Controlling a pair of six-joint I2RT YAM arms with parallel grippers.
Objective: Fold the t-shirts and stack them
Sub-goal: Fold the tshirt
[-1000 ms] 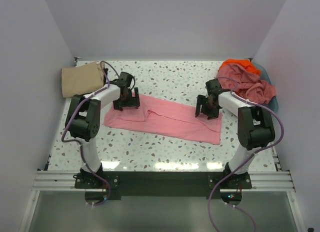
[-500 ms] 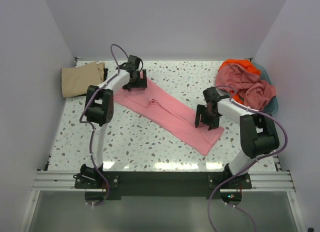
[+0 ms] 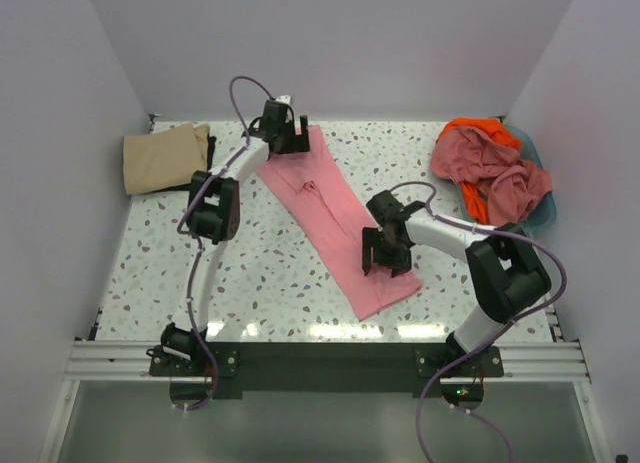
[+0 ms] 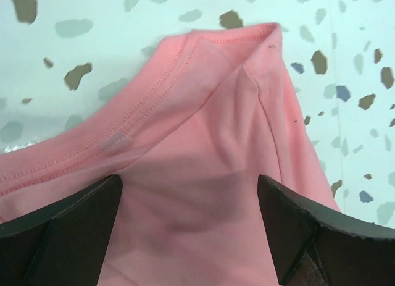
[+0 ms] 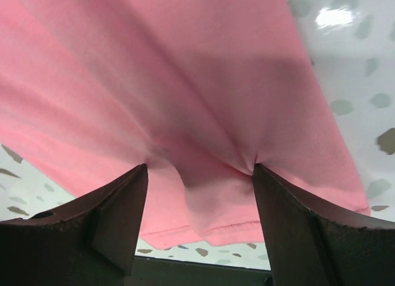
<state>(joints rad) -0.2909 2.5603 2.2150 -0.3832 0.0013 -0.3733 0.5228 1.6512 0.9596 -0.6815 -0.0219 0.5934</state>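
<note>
As our left hand (image 3: pixel 284 141) and right hand (image 3: pixel 385 257) press the folded pink cotton t-shirt (image 3: pixel 330 213), we see both spread wide apart.

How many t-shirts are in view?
5: a light pink one mid-table, a tan one folded far left with a black one under it, a dusty pink one and an orange one in the basket; more may hide beneath.

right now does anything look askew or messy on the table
The light pink t-shirt lies slanted across the table, with a pucker near its middle. At right, the heap of dusty pink and orange shirts spills over the blue basket.
</note>
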